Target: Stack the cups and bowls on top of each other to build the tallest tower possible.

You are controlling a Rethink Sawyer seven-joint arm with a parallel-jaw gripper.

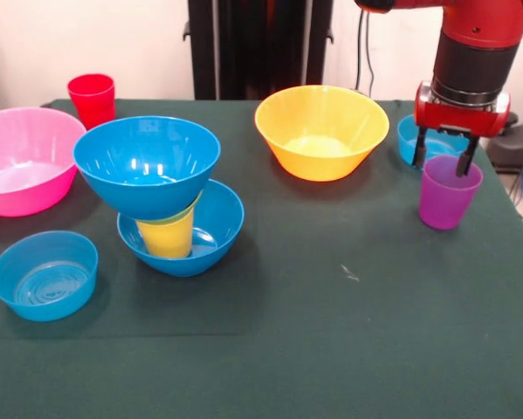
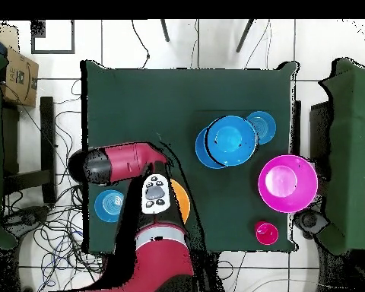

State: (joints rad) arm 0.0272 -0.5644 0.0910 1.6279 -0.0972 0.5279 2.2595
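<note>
The tower stands left of centre: a blue bowl base (image 1: 210, 234), a yellow cup (image 1: 167, 237) in it, and a tilted blue bowl (image 1: 147, 164) on top. From overhead the tower (image 2: 227, 141) shows as blue bowls. The purple cup (image 1: 450, 194) stands upright on the table at the right. My gripper (image 1: 443, 166) is open right over its rim, one finger (image 1: 464, 162) dipping inside the cup, the other at its left edge. The arm (image 2: 132, 163) hides the cup overhead.
The yellow-orange bowl (image 1: 321, 131) sits at back centre. The pink bowl (image 1: 24, 161) and the red cup (image 1: 92, 99) are at the left. One light-blue bowl (image 1: 44, 274) is front left; another (image 1: 411, 138) is behind the gripper. The table's right edge is close to the purple cup.
</note>
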